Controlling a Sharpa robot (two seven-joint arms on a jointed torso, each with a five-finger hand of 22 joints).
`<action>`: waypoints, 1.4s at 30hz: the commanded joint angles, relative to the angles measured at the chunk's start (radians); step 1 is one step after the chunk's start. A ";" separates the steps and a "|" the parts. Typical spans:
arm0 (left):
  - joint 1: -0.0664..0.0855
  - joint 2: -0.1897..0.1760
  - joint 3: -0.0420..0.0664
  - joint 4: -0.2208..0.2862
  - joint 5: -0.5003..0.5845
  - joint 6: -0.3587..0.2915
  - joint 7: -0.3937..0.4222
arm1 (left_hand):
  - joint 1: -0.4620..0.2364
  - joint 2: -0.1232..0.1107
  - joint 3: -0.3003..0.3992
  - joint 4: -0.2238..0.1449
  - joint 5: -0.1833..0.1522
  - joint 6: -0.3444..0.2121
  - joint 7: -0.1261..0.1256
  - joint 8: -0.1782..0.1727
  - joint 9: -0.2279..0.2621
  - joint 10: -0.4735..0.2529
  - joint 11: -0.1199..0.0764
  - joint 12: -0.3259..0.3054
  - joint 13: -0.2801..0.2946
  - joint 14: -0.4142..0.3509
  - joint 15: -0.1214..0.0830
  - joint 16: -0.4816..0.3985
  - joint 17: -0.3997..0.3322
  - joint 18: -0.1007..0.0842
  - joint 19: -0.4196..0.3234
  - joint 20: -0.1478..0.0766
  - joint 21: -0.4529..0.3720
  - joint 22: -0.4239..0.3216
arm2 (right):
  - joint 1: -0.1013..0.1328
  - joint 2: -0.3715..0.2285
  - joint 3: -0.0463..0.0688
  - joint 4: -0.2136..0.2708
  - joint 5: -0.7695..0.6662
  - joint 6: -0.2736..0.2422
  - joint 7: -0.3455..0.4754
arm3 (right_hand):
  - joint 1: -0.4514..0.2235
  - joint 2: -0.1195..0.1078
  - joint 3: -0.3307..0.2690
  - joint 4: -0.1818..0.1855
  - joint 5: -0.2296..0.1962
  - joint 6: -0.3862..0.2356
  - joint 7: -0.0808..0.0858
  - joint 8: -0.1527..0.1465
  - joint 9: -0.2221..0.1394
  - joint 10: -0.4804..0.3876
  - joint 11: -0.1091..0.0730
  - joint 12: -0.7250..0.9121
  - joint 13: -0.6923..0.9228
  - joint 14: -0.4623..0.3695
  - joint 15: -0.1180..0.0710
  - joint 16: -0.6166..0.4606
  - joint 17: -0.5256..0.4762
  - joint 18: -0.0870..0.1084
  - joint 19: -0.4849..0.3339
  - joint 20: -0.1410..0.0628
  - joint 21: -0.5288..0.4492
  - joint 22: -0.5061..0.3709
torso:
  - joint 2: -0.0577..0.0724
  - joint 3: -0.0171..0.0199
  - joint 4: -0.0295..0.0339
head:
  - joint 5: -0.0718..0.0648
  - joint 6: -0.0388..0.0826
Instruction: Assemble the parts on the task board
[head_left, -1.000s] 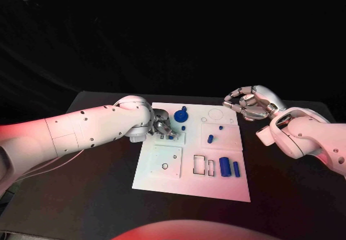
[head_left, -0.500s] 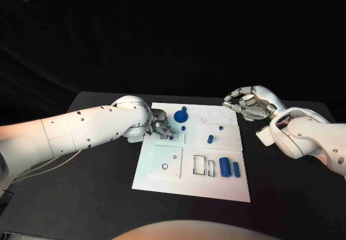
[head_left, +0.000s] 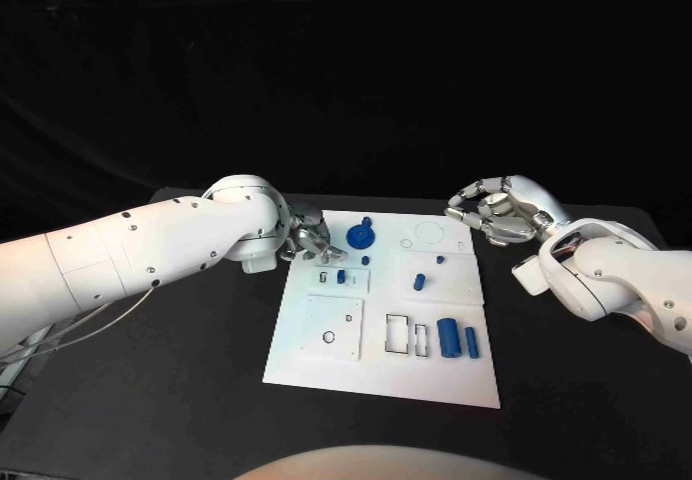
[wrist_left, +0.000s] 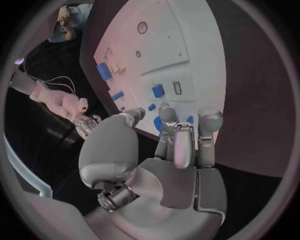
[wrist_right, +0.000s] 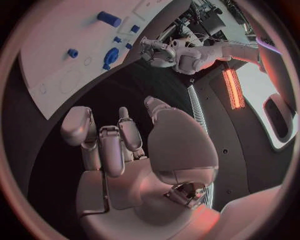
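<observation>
Assembly looks partway through, judging from how the parts lie: on the white task board (head_left: 387, 310), set in the middle of the black table (head_left: 188, 400), several blue pieces already stand or lie in place. A round blue part (head_left: 359, 234) sits near the far edge, a small blue block (head_left: 342, 276) just beside the left hand, a short peg (head_left: 420, 280) toward the middle, and two blue cylinders (head_left: 450, 334) lie side by side on the near right, next to two open rectangular slots (head_left: 398, 331). The left hand (head_left: 307, 243) hangs over the board's far left corner; in the left wrist view its fingers (wrist_left: 177, 142) are curled loosely toward the thumb with nothing visible between them, so it appears to carry no part. The right hand (head_left: 495, 209) is held off the board, above the table just beyond the far right corner, fingers bent inward around an empty palm. My reading is that the left hand is between placements near the small block. The next move would call for choosing a loose piece and bringing fingers down on it squarely, since the slots look narrow and would tolerate little tilt.
</observation>
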 joint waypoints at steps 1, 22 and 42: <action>0.016 0.003 0.006 -0.024 0.038 0.046 -0.001 | 0.006 -0.002 -0.012 0.001 -0.019 -0.012 0.007 -0.021 -0.013 -0.007 0.007 -0.004 -0.010 0.053 0.008 -0.004 0.055 0.005 -0.003 0.006 -0.006 -0.005 | -0.001 0.001 0.000 -0.001 -0.002 0.014 -0.001 | -0.009 0.003 0.001 0.006 0.006 -0.008 -0.002 0.007 0.002 -0.005 -0.003 -0.003 0.000 0.049 -0.001 -0.004 0.060 0.006 -0.007 0.001 -0.003 0.000 | 0.002 0.0012 -0.0001 | 0.001 0.003; 0.047 0.126 -0.029 -0.301 -0.014 0.062 0.008 | 0.034 0.008 -0.019 0.000 -0.014 -0.011 0.014 -0.046 -0.030 -0.010 0.013 -0.002 -0.017 0.054 0.014 -0.004 0.056 0.006 -0.002 0.012 -0.008 -0.006 | -0.005 0.004 0.000 -0.005 -0.002 0.016 -0.003 | -0.008 0.004 -0.001 0.008 0.006 -0.008 -0.003 0.009 0.002 -0.004 -0.003 -0.001 0.001 0.050 -0.002 -0.004 0.061 0.006 -0.006 0.001 -0.002 0.001 | 0.007 0.0004 -0.0024 | 0.003 0.011; 0.046 0.169 -0.048 -0.359 0.006 0.052 0.011 | 0.043 0.017 -0.018 0.000 -0.014 -0.010 0.015 -0.053 -0.035 -0.015 0.015 -0.005 -0.024 0.054 0.015 -0.003 0.057 0.006 -0.001 0.014 -0.008 -0.006 | -0.007 0.007 0.000 -0.007 -0.002 0.017 -0.003 | -0.008 0.004 -0.001 0.008 0.006 -0.008 -0.003 0.009 0.002 -0.004 -0.003 -0.001 0.001 0.050 -0.002 -0.004 0.061 0.006 -0.006 0.001 -0.002 0.001 | 0.005 -0.0002 -0.0016 | 0.003 0.006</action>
